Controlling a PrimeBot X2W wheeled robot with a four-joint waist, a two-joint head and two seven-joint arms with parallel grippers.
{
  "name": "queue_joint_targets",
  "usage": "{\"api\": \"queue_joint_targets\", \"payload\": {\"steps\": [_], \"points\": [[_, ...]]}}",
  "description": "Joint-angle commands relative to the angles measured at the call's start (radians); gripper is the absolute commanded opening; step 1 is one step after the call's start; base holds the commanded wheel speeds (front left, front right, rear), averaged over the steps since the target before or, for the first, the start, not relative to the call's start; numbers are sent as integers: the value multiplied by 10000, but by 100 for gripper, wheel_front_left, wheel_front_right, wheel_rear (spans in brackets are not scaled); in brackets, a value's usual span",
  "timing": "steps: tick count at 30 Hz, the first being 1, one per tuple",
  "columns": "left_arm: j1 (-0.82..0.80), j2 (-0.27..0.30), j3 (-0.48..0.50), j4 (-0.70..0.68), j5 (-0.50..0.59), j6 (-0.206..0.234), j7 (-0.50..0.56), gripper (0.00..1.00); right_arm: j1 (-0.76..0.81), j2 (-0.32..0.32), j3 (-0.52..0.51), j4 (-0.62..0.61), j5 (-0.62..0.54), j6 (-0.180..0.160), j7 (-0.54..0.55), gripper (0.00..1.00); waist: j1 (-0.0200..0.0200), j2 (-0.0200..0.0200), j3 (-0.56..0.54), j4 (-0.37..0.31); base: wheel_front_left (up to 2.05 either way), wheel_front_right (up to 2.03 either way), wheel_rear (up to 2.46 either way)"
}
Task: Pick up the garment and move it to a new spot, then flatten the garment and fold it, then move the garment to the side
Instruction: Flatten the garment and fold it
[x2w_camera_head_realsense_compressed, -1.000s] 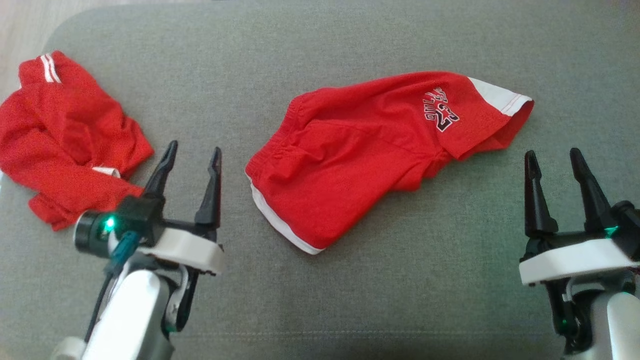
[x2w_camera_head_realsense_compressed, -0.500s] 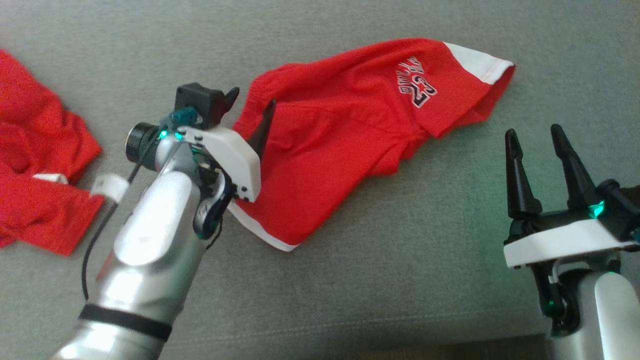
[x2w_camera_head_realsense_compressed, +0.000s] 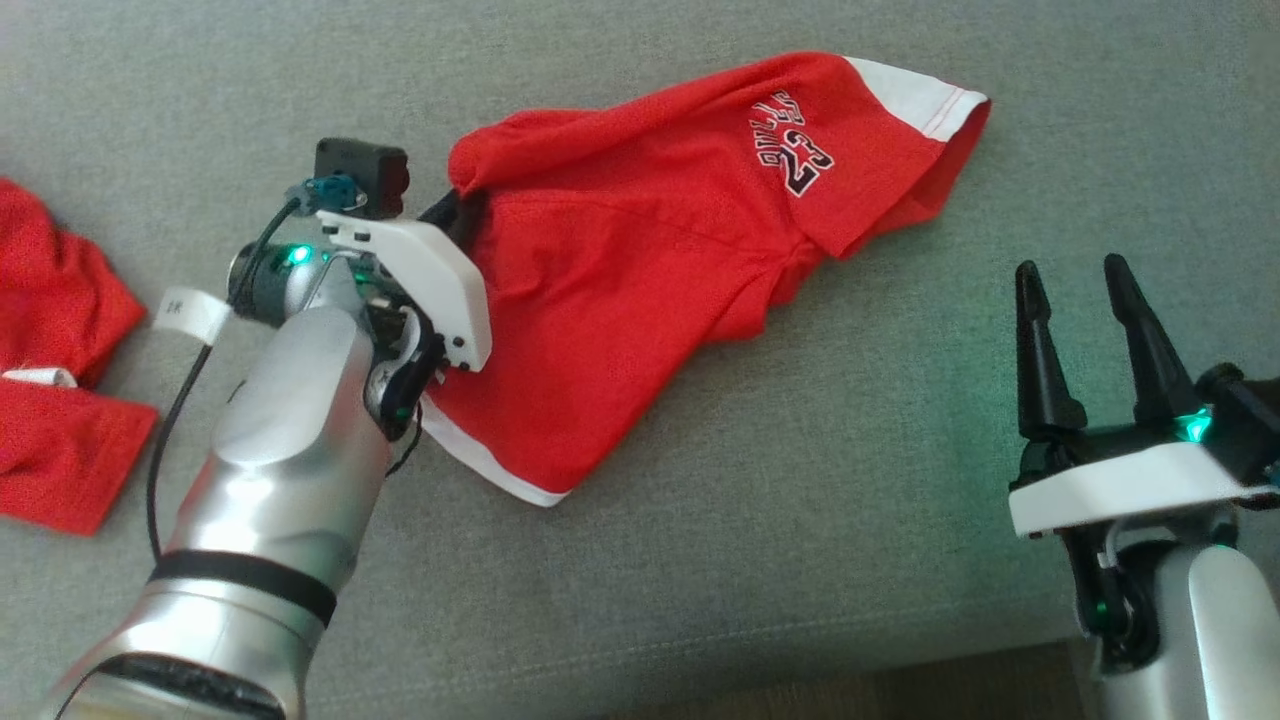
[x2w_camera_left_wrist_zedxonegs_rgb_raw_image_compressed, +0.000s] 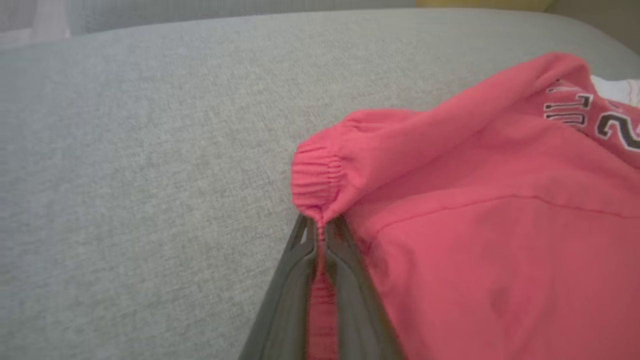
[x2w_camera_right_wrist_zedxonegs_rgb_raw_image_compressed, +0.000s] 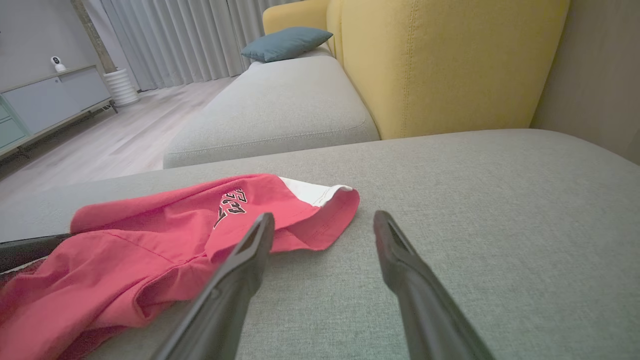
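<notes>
**Left end effector clamped on the waistband, right one spread and empty**

At the far left of the head view a second red garment (x2w_camera_head_realsense_compressed: 60, 400) lies crumpled on the grey cushion (x2w_camera_head_realsense_compressed: 800, 560). The frame edge cuts it off, so what kind of piece it is cannot be told for sure.

Next to it, the silver left arm reaches up and across to the red shorts (x2w_camera_head_realsense_compressed: 650, 270). The left wrist view shows the left end effector (x2w_camera_left_wrist_zedxonegs_rgb_raw_image_compressed: 320, 225) with its two dark fingers pressed together on the gathered elastic waistband (x2w_camera_left_wrist_zedxonegs_rgb_raw_image_compressed: 317, 175). A strip of red cloth is caught between them.

The shorts spread from that corner toward the upper right, lying rumpled on the cushion near its middle. A black-and-white number print (x2w_camera_head_realsense_compressed: 790, 145) sits near the far leg, which ends in a white hem (x2w_camera_head_realsense_compressed: 920, 95).

Further right, well apart from the cloth, the right end effector (x2w_camera_head_realsense_compressed: 1070, 268) has its fingers wide apart with nothing between them, their tips pointing up the view.
</notes>
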Motion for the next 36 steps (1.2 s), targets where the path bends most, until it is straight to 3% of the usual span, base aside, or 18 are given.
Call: {"api": "queue_joint_targets", "payload": {"steps": [1, 8, 18, 27, 28, 29, 36], "points": [[-543, 222, 138, -311, 92, -30, -423, 0, -265, -36, 157, -324, 68, 75, -75, 100, -1, 0, -51, 81, 0, 0, 0], [-100, 568, -355, -1257, 772, 291, -1349, 0, -106, -36, 100, -283, 134, 75, -20, 100, -1, 0, -386, 347, 0, 0, 0], [3315, 1166, -1602, -4492, 1687, 1344, -1076, 0, 171, -36, 30, -398, 243, 75, 193, 100, -1, 0, -655, 722, 0, 0, 0], [4556, 1369, -1928, -4871, 1658, 1737, -671, 0, 188, -36, 33, -481, 165, 75, 385, 100, -1, 0, -798, 831, 0, 0, 0], [4632, 1323, -1832, -4892, 1534, 1784, -820, 33, 212, -36, 25, -494, 137, 75, 397, 100, -1, 0, -843, 831, 0, 0, 0], [4701, 1272, -1757, -4963, 1445, 1829, -1039, 100, 244, -36, 17, -507, 108, 75, 411, 100, -1, 0, -893, 829, 0, 0, 0], [5290, 1140, -1447, -6013, 1231, 2244, -2389, 100, 527, -36, -90, -689, -154, 75, 564, 100, -1, 0, -1317, 860, 0, 0, 0]]}}
